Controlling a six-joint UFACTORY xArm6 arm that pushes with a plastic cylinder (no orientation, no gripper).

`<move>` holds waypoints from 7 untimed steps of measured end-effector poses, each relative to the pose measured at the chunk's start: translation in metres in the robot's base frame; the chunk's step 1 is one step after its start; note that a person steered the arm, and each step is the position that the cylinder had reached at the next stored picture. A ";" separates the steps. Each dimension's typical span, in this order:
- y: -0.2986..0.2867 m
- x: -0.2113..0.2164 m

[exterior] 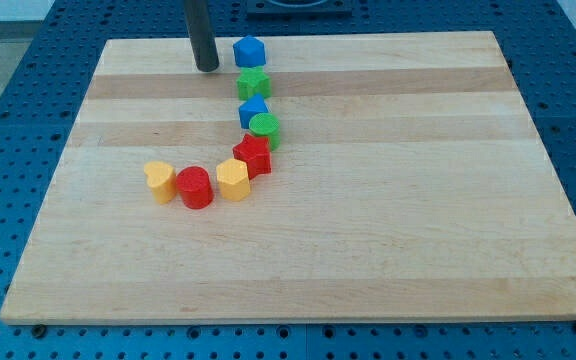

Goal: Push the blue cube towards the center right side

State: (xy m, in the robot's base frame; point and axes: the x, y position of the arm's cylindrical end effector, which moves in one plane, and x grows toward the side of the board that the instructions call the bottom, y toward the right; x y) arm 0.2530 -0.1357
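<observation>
My tip (206, 69) rests on the board near the view's top, just left of the blue cube, with a small gap between them. Below that block a curved chain runs down: a green star (253, 83), a blue triangle (254, 110), a green cylinder (265, 128) touching the triangle's lower right, a red star (253, 155), a yellow many-sided block (233, 180), a red cylinder (195, 187) and a yellow heart (160, 181). The blue triangle lies below and to the right of my tip, with the green star between their heights.
The wooden board (388, 230) lies on a blue perforated table (8, 120). The board's top edge runs just above the blue cube.
</observation>
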 end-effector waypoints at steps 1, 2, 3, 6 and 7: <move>0.000 0.000; 0.014 0.000; 0.035 0.000; 0.025 0.000; 0.007 0.000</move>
State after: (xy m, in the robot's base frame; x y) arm 0.2527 -0.1283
